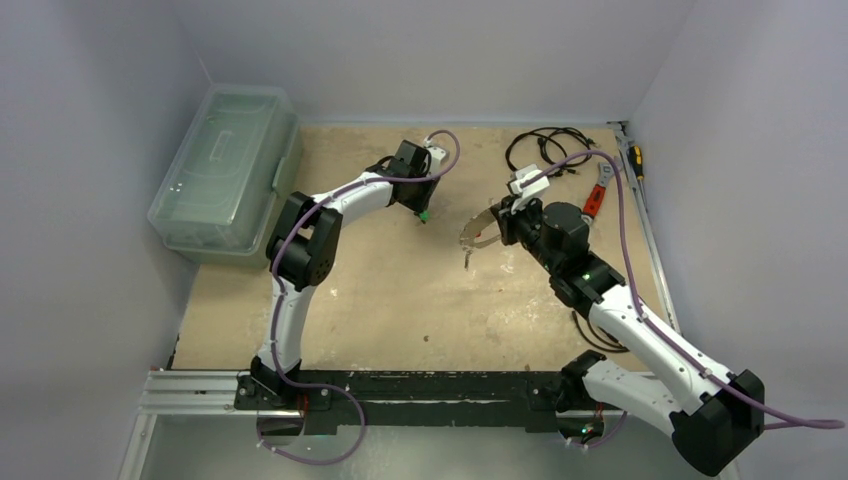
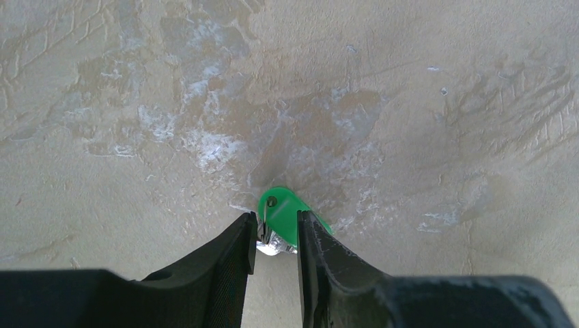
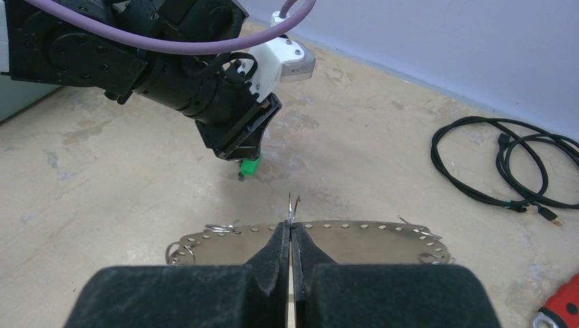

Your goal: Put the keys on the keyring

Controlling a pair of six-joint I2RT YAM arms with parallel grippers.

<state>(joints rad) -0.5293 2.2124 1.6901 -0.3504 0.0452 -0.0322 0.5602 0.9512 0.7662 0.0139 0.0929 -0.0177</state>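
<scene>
Left wrist view is showing the left gripper (image 2: 276, 224) standing part open around the green-tagged key (image 2: 281, 207), the jaws a narrow gap apart and not yet gripping it. Whether the key is touching the table (image 2: 136, 102) I cannot tell. Its green tag is lying slantwise to the fingers: the green tag end, with its small hole, is poking forward past the tips, and the metal part is lying back between them. The right gripper (image 3: 291, 232) is pressing its jaws together on the near rim of the keyring (image 3: 369, 240), which is hanging clear of the table. It is a flat silvery oval lying crosswise to the fingers, long axis running from that gripper's left to its right, holed far rim facing the left gripper. Small split rings (image 3: 222, 229) are dangling along the rim, and none is carrying a tagged key as far as I can see. So the task is looking early: one key is about to be gripped and the ring is being presented, but nothing is threading yet — key and ring are sitting near each other but apart, the key beyond the ring's far edge. A red-handled object (image 3: 556, 307) is lying off to the right gripper's right — an adjustable wrench, not a key.
</scene>
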